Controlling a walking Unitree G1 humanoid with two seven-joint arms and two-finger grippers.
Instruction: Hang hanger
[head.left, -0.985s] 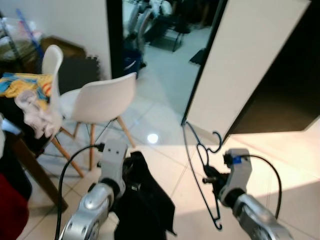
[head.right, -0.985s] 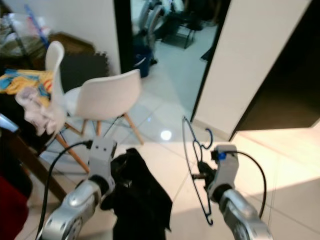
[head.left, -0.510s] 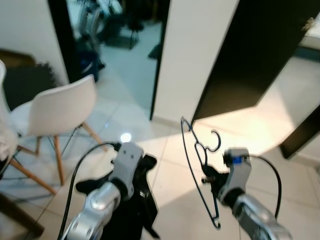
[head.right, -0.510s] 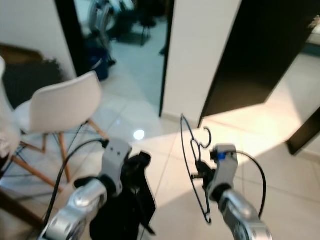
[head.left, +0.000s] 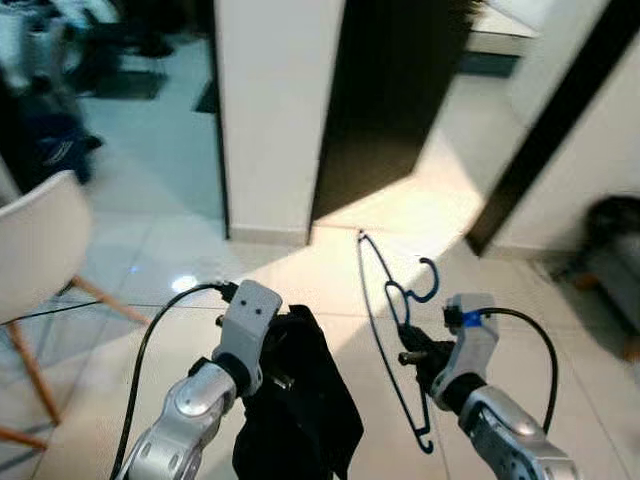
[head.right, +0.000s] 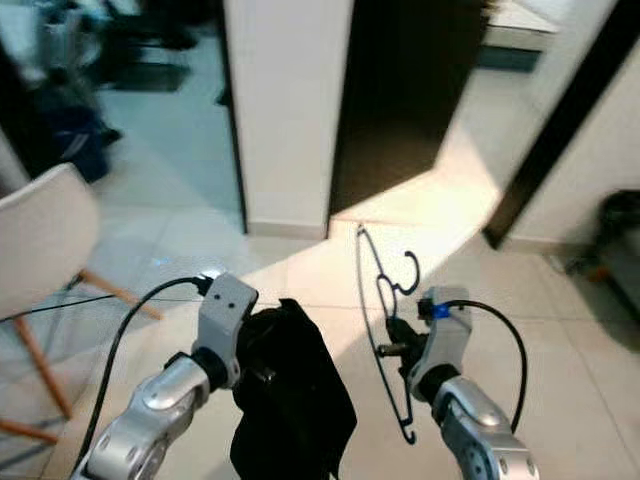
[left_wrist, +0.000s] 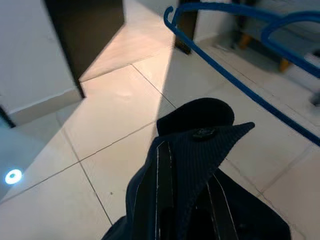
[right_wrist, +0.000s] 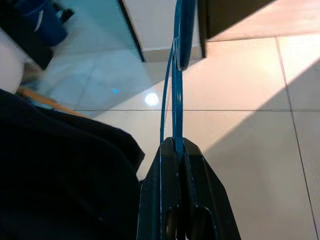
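Observation:
A thin blue wire hanger stands upright in front of me, its hook toward the right. My right gripper is shut on its wire; in the right wrist view the two fingers pinch the blue hanger between their tips. My left gripper holds a dark garment that hangs down over its fingers. In the left wrist view the dark garment drapes across the fingers, with the hanger's blue wire passing just beyond it.
A white wall end and a dark doorway stand ahead. A black door frame slants at the right, with a dark object on the floor past it. A white chair is at the left. Sunlit tiles lie ahead.
The whole view has swung to the right: the chair has slid to the left edge and the doorway is now ahead. Both grippers keep the same hold.

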